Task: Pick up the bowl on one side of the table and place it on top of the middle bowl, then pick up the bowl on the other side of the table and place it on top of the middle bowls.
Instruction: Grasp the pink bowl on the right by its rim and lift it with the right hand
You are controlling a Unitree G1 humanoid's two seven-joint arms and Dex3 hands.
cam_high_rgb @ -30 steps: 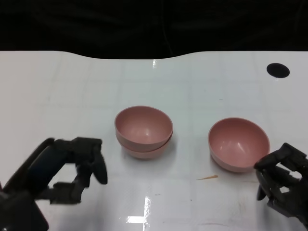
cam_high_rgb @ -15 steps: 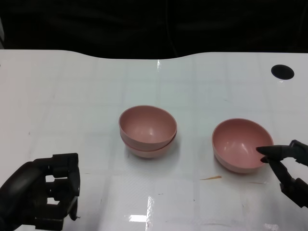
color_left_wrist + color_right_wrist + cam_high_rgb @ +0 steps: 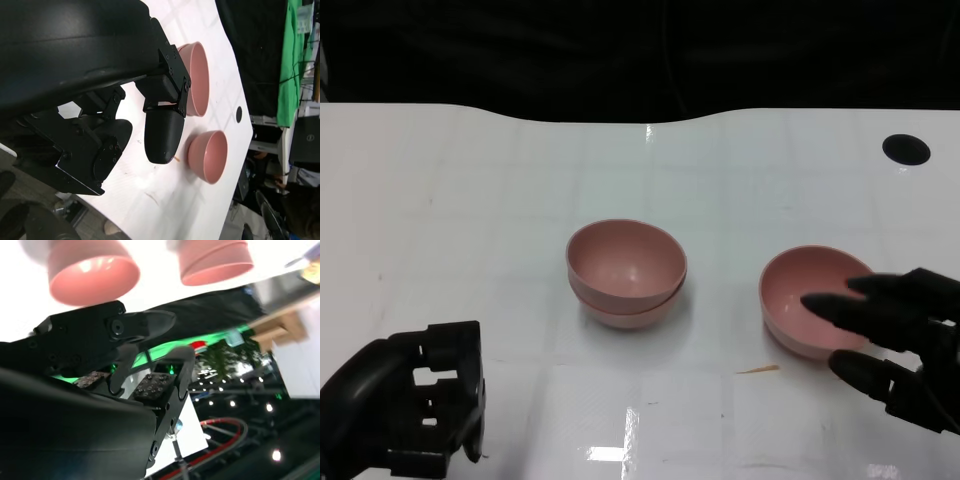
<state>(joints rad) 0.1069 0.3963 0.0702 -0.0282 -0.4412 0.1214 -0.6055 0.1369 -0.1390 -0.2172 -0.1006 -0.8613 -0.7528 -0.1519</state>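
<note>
The right hand (image 3: 885,345) reaches over the worktop's (image 3: 470,200) right front part, fingers spread apart and empty, their tips over the near rim of the single pink bowl (image 3: 810,300), mouth upward. The left hand (image 3: 415,410) rests by the left front edge, fingers curled in on nothing. Three bowls show: two are a nested pair (image 3: 626,272) mid-worktop, mouths up.

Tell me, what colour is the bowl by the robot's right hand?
Pink bowl, clearest in the head view.
</note>
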